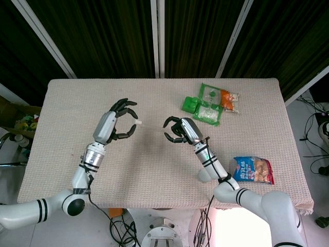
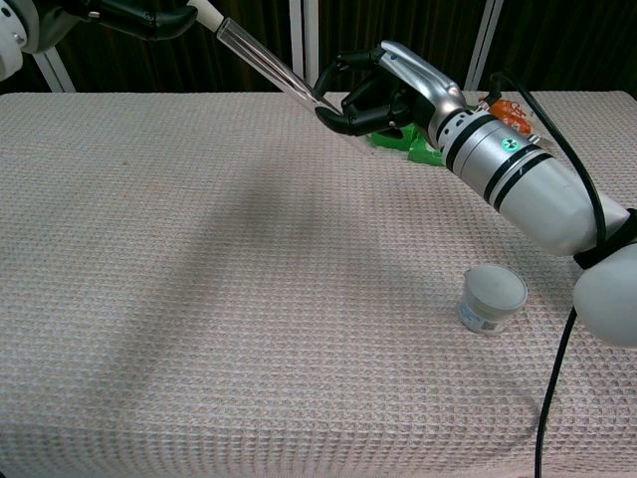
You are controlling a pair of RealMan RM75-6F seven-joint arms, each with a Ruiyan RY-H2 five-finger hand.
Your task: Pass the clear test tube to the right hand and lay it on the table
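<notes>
My left hand [image 1: 118, 122] is raised over the left middle of the table and holds the clear test tube [image 2: 267, 66] near its white-capped end [image 1: 140, 122]. In the chest view the tube slants down to the right from my left hand [image 2: 149, 15] at the top edge. Its lower tip reaches in between the thumb and curled fingers of my right hand [image 2: 373, 95]. Those fingers are bent around the tip and grip it. In the head view my right hand [image 1: 177, 129] hovers just right of the left one.
Green snack packets [image 1: 204, 104] lie at the far right of the cloth-covered table [image 1: 154, 170]. A blue snack bag [image 1: 253, 170] sits near the right front edge. A small white tub [image 2: 493, 298] stands below my right forearm.
</notes>
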